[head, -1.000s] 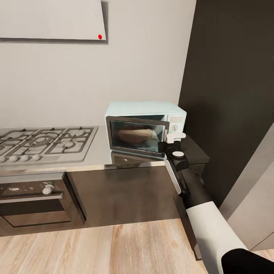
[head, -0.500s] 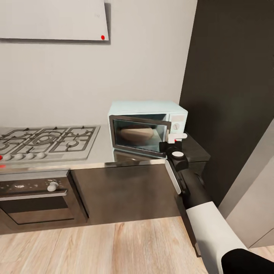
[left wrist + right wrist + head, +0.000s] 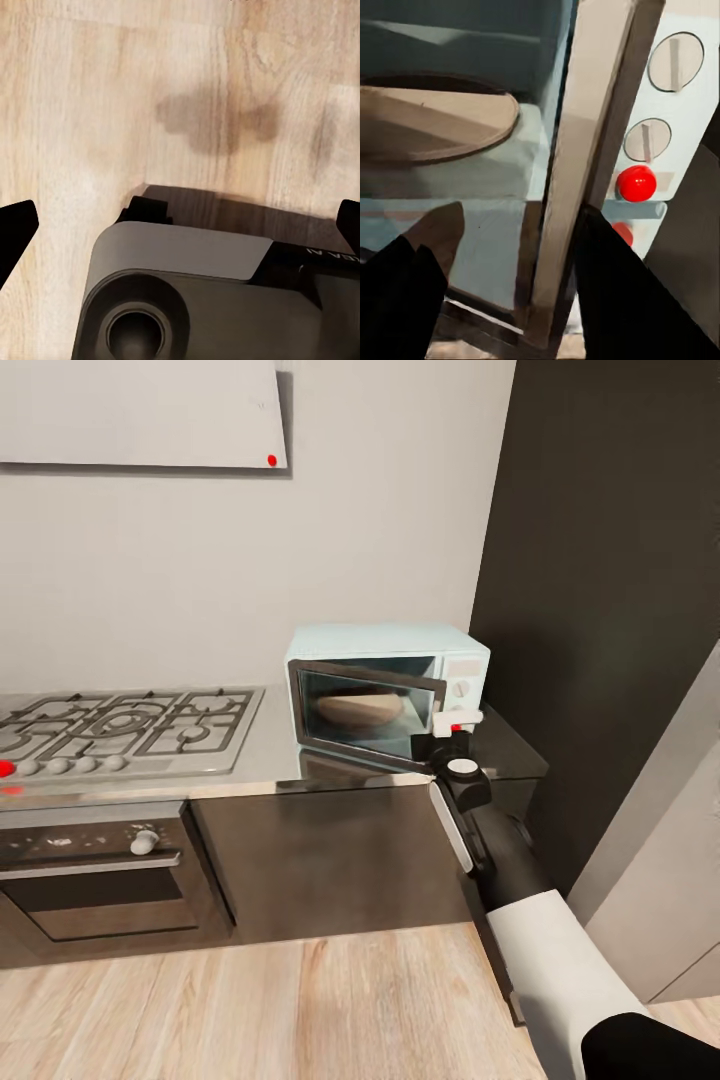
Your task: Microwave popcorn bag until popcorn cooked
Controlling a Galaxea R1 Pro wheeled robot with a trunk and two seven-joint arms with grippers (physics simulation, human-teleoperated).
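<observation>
At centre frame, the right tool (image 3: 452, 732), fingers spread, straddles the microwave (image 3: 385, 690) door's (image 3: 585, 165) stiff free edge; likely swings lightly.

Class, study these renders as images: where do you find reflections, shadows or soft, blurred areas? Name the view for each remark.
Head view: the grey countertop mirrors the microwave in front of its door; the wall hood casts a soft shadow. Left wrist view: a blotchy dark shadow lies on the wood floor. Right wrist view: the right gripper's dark fingers look soft-edged up close; the red indicator light carries a small highlight.
</observation>
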